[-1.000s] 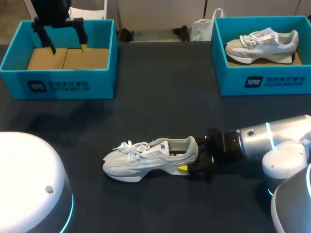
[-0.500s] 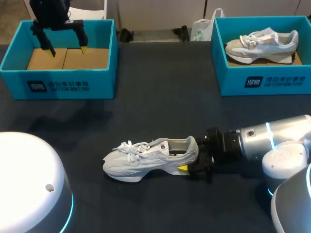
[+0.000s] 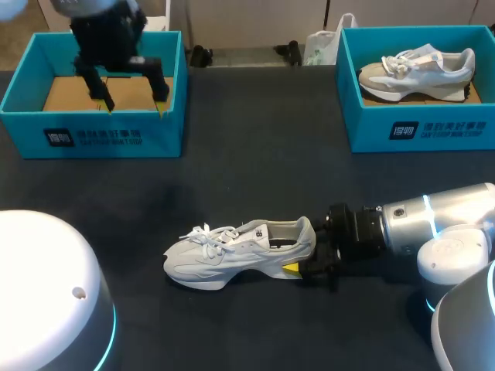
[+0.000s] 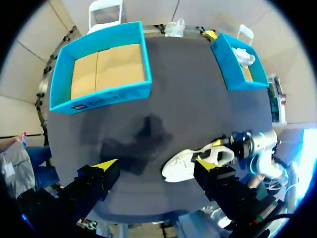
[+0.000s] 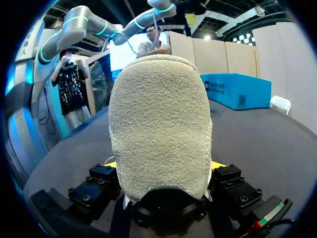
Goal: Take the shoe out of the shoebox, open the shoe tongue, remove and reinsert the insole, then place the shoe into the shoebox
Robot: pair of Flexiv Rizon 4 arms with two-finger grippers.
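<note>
A white lace-up shoe lies on its sole in the middle of the dark table, toe pointing left. My right gripper comes in from the right and is shut on the shoe's heel, with one yellow tip showing on the near side. In the right wrist view the fuzzy heel fills the space between both fingers of the right gripper. My left gripper hangs open and empty over the front of the left shoebox. In the left wrist view the shoe lies far below the left gripper.
The left shoebox is teal, with a bare cardboard floor. A second teal shoebox at the back right holds another white shoe. Both boxes stand near the table's far edge.
My left gripper has moved from over the back of the left shoebox toward its front right, still open. The right arm and the shoe have not moved.
</note>
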